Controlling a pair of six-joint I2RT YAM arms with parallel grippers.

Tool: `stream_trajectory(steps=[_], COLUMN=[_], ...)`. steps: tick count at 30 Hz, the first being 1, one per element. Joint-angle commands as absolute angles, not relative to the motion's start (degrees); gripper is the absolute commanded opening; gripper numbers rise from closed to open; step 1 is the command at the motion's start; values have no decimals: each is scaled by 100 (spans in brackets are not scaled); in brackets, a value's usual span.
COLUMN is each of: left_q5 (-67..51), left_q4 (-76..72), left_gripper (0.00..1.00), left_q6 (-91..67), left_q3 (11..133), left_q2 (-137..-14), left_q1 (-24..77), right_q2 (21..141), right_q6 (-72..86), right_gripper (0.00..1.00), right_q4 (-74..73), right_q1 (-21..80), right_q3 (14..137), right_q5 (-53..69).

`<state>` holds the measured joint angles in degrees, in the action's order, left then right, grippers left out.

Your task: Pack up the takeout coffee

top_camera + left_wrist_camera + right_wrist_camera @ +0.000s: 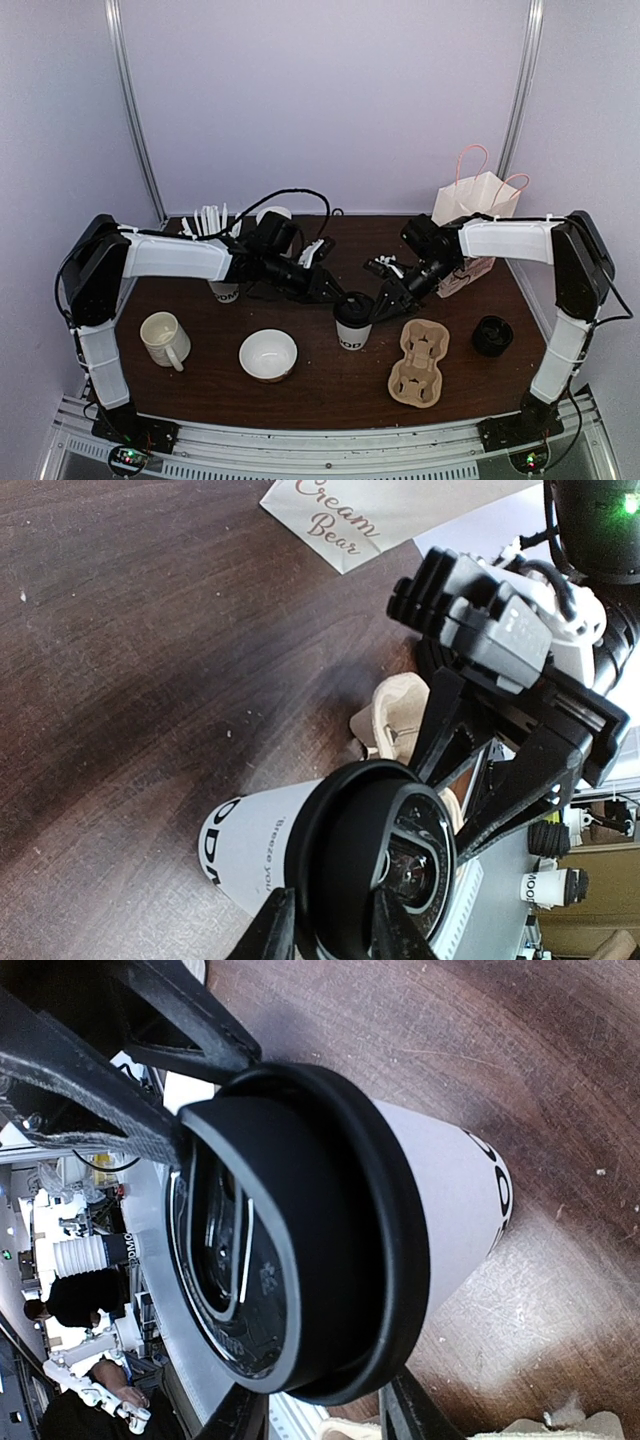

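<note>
A white takeout coffee cup (352,330) with a black lid (353,305) and black lettering stands mid-table. It also shows in the left wrist view (255,845) and the right wrist view (450,1200). My left gripper (335,293) reaches it from the left. It is turned on its side and closed on the lid's edge (335,935), one finger at the rim and one on top. My right gripper (383,297) is closed on the lid's opposite edge (325,1415). A second lettered white cup (225,291) stands behind my left arm, its top hidden.
A cardboard cup carrier (420,362) lies right of the cup, with a loose black lid (492,335) beyond it. A white paper bag (478,210) stands at the back right. A white bowl (268,354) and handled mug (165,340) sit front left. Lidless cups (272,215) and white cutlery (208,220) are at the back.
</note>
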<state>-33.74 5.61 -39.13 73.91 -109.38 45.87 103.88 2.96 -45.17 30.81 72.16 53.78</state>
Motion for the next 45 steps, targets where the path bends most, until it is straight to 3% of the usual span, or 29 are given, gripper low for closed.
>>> stream_trajectory(steps=[1, 7, 13, 21, 23, 27, 33, 41, 45], left_q5=[-2920, -2675, -2257, -2259, -2409, -2713, -2751, -2237, -1219], left_q4=[1424, 1756, 1387, 1294, 1183, 1011, 994, 1590, 1910], left_gripper=[24, 24, 23, 24, 27, 38, 57, 62, 64], left_q6=[-3758, -3573, -3401, -3200, -3121, -3009, -2840, -2378, -1799], left_q3=[7181, 7351, 6781, 6769, 6785, 6969, 7578, 8093, 8000], left_q2=[-11058, -11148, -11113, -10800, -10635, -10311, -10088, -10027, -9473], left_q1=[4579, 4579, 4579, 4579, 4586, 4609, 4723, 4729, 4723], right_q2=[11018, 11292, 11475, 11158, 11120, 10906, 10491, 10292, 10123], right_q6=[259, 229, 80, -324, -416, -748, -1005, -1625, -2094], right_gripper=[36, 36, 34, 37, 40, 54, 64, 67, 72], right_q4=[-4580, -4553, -4581, -4746, -4890, -5155, -5417, -5812, -5754], right_q1=[3032, 3040, 3041, 3008, 2993, 2945, 2944, 2950, 3069], right_q3=[7126, 7245, 7372, 7696, 7838, 8167, 8462, 8879, 9158], right_q5=[3296, 3046, 2824, 3365, 3660, 4439, 4525, 4277, 3799])
